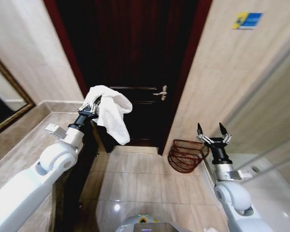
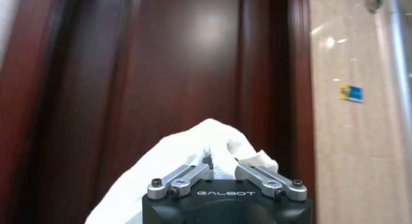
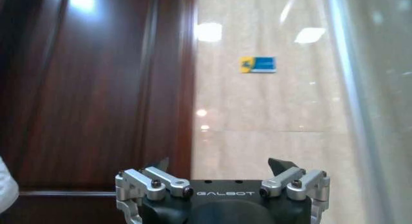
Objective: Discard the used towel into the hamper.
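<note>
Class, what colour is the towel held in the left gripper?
White; the towel shows best in the head view, clamped in the left gripper.

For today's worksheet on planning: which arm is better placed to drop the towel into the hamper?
Probably left: the left gripper already holds the towel. The right gripper is open, nearer the hamper.
</note>
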